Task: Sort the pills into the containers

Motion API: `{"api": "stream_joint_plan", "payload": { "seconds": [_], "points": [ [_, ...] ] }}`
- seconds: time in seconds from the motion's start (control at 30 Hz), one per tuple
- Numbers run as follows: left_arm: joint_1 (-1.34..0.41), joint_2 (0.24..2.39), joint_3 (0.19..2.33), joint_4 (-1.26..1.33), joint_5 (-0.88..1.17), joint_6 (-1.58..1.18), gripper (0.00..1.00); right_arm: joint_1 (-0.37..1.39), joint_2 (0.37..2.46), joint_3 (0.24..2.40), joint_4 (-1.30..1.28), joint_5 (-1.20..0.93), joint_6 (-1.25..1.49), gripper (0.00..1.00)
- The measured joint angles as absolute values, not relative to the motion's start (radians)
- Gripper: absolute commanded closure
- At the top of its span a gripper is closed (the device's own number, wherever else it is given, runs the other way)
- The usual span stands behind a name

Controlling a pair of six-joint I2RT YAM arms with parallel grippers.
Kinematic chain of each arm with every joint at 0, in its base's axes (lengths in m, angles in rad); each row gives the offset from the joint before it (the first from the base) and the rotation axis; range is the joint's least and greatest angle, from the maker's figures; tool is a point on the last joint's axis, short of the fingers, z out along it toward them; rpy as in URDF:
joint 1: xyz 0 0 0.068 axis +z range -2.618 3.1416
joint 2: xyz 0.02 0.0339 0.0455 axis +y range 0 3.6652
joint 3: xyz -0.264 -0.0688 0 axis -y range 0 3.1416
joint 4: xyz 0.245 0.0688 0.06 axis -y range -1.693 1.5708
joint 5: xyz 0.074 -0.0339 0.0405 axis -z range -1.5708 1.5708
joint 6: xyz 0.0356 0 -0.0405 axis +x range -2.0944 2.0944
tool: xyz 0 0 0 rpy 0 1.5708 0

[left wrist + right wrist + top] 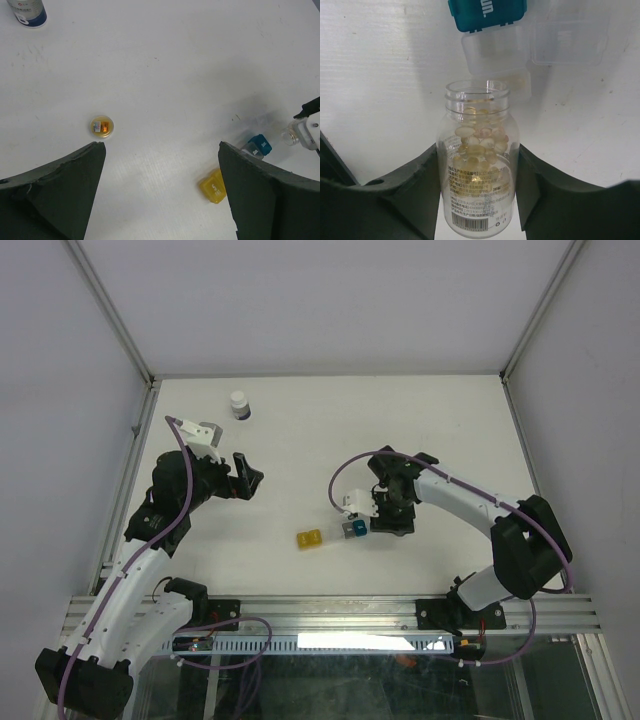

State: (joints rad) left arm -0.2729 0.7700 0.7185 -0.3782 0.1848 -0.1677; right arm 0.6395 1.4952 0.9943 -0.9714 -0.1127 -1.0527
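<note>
White, black-jointed arms (135, 585) (purple cables (186, 475)) bear the dark left hand (159, 150) and right hand (480, 160).

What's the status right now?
Left gripper open, empty. Right gripper shut on pill bottle, mouth by open clear box. Nothing between them.

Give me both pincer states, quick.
Left pincer: open, holding nothing.
Right pincer: closed on the uncapped clear vial of pills.

A small yellow translucent plastic pillbox cube (309, 539) lies near a blue pillbox cube (357, 529) just beside the right gripper (370, 512), which seems to clasp a small clear vial (353, 503).
</note>
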Motion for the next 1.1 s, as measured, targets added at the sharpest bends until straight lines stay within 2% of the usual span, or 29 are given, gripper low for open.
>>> {"api": "stream_joint_plan", "payload": {
  "seconds": [1.1],
  "points": [
    [-0.273,0.758,0.709,-0.375,0.186,-0.167,0.01,0.673,1.5,1.006,-0.974,-0.078,-1.037,1.0]
  ]
}}
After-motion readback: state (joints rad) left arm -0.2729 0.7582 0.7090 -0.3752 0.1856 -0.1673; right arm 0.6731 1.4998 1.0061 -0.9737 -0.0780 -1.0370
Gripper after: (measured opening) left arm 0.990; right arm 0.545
